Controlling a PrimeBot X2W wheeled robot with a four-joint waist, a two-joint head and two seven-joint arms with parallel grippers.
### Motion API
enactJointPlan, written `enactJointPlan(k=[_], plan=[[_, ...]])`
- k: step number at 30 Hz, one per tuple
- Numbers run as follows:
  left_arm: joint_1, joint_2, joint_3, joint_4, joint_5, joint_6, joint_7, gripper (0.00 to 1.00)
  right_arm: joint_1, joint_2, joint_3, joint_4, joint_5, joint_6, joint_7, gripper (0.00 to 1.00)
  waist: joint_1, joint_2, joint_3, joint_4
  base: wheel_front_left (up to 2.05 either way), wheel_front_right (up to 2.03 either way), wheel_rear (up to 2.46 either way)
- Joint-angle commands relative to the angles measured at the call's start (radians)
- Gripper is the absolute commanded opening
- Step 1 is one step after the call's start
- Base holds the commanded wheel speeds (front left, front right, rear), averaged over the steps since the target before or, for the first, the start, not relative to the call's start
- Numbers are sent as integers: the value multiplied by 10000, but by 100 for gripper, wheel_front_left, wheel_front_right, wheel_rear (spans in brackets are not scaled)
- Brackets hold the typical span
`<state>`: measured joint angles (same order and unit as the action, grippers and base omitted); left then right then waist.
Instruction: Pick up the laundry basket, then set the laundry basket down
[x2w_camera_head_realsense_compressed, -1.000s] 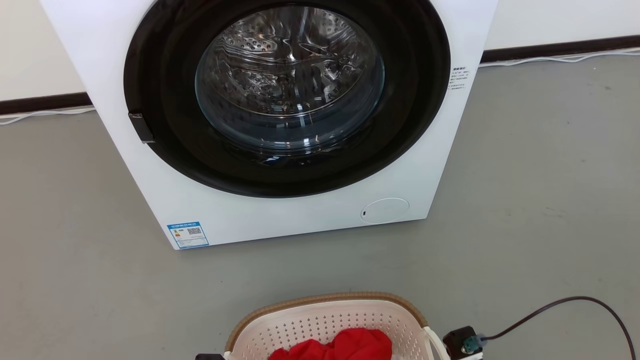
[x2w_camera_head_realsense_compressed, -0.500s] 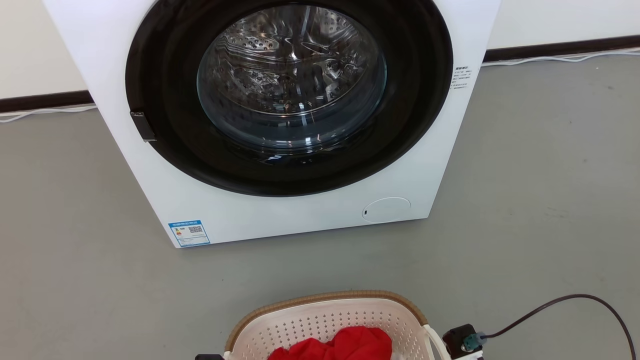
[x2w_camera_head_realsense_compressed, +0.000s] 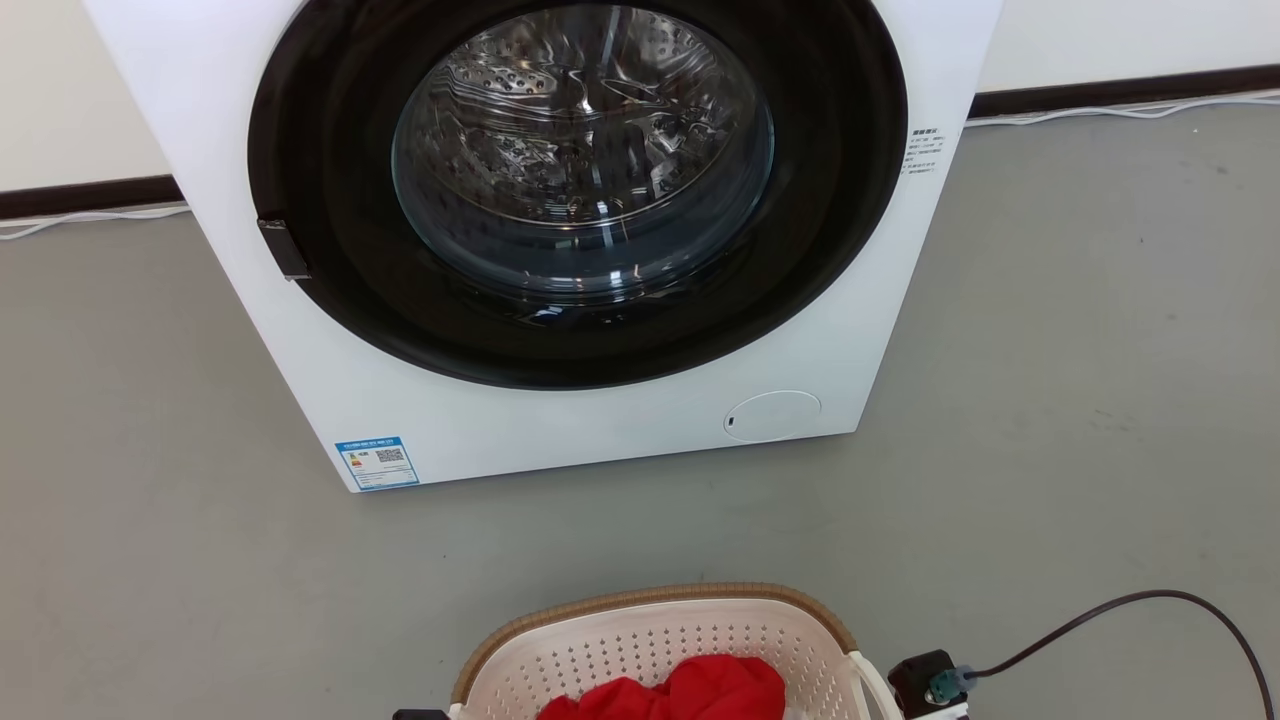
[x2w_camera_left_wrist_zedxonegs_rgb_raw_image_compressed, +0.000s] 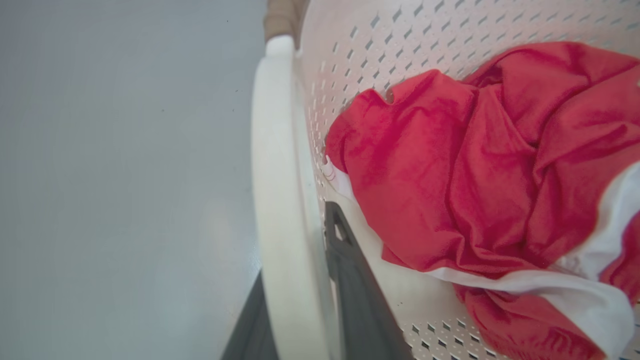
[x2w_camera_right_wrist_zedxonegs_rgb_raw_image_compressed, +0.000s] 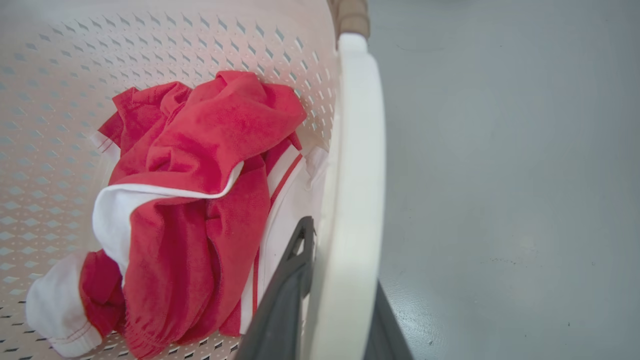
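From the head view, the laundry basket (x2w_camera_head_realsense_compressed: 650, 640) is low and central. Its brown rim arcs toward the washer (x2w_camera_head_realsense_compressed: 600, 440), which stands beyond the basket and well apart from it across grey floor (x2w_camera_head_realsense_compressed: 1080, 420). There's a red garment (x2w_camera_head_realsense_compressed: 690, 690) heaped inside the basket. Just beside the basket's right handle (x2w_camera_head_realsense_compressed: 872, 686) sits a dark block (x2w_camera_head_realsense_compressed: 918, 682), with a cable (x2w_camera_head_realsense_compressed: 1150, 598) looping away from it. Whether the basket's base is on the floor or off it, I cannot tell from here.

Over to the left wrist view, and the left claw (x2w_camera_left_wrist_zedxonegs_rgb_raw_image_compressed: 295, 250) is astride the basket's left handle (x2w_camera_left_wrist_zedxonegs_rgb_raw_image_compressed: 277, 175). One dark finger (x2w_camera_left_wrist_zedxonegs_rgb_raw_image_compressed: 350, 280) is inside the basket wall and the other is outside it, both tight against the white bar, so it's clamped on the handle. The red garment, with its white trim, lies inside the basket, just beside that inner finger.

Now the right wrist view, and it's the mirror picture. The right claw (x2w_camera_right_wrist_zedxonegs_rgb_raw_image_compressed: 340, 255) is pinched on the basket's right handle, with one finger (x2w_camera_right_wrist_zedxonegs_rgb_raw_image_compressed: 287, 285) inside the perforated wall and the other on the floor side. The garment bunches inside the basket, close against the inner finger.
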<state>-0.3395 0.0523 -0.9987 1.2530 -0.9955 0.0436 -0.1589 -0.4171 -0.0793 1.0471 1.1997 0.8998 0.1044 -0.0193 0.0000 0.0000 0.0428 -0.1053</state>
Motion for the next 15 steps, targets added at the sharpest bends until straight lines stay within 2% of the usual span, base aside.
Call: enactJointPlan(k=[1, 15], plan=[[-566, -20, 53, -142, 6, -63, -228, 0, -269, 291, 275, -202, -67, 263, -179, 0, 0, 0, -10, 5, 0, 0, 0], [-574, -20, -145, -120, -190, -42, -263, 0, -283, 291, 470, -150, 140, 263, -225, 0, 0, 0, -21, 38, 0, 0, 0]])
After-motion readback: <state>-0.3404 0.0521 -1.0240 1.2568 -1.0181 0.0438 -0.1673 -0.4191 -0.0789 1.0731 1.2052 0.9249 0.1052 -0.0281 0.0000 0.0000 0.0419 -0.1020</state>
